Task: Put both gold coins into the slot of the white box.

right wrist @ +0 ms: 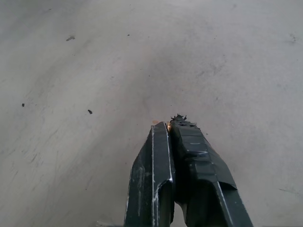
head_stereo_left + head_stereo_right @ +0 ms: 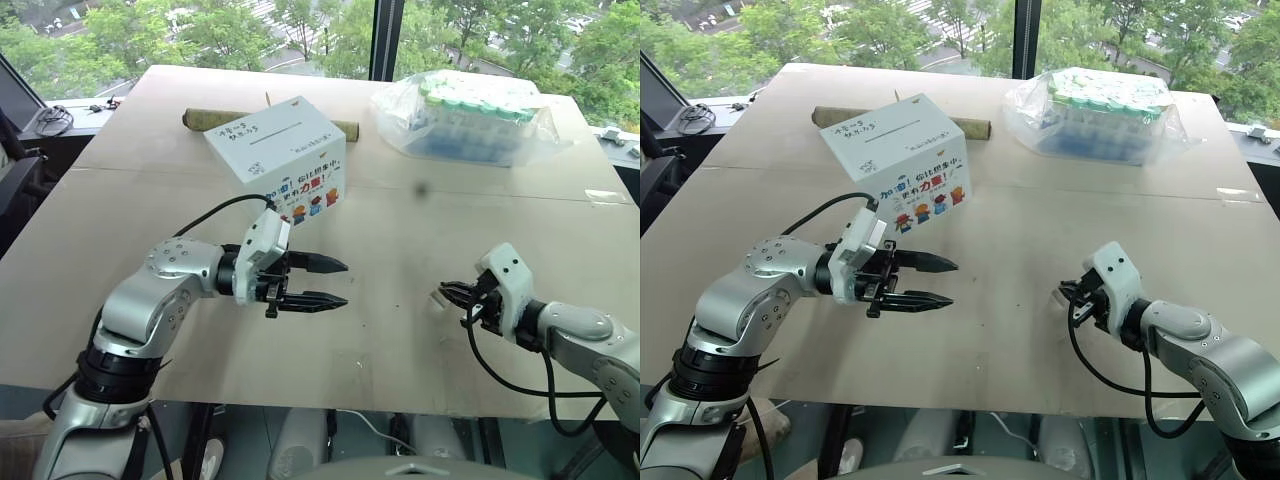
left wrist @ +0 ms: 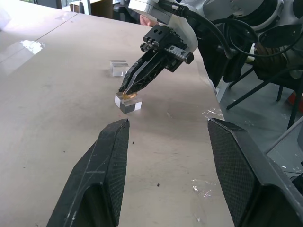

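The white box (image 2: 285, 160) stands at the table's middle back, with the slot (image 2: 275, 137) a thin dark line on its top face. My right gripper (image 3: 127, 91) is shut on a gold coin (image 3: 126, 95), a small gold glint at its fingertips, just above a clear plastic piece (image 3: 129, 104). The same glint of the gold coin (image 1: 169, 126) shows between the closed tips in the right wrist view. This gripper (image 2: 447, 293) sits low over the table at the front right. My left gripper (image 2: 345, 283) hovers open and empty in front of the box, pointing right.
A second clear plastic piece (image 3: 119, 67) lies on the table beyond the first. A clear bag of green-capped bottles (image 2: 470, 118) sits at the back right. A cardboard tube (image 2: 205, 118) lies behind the box. The table's front edge (image 2: 300, 400) is close under both arms.
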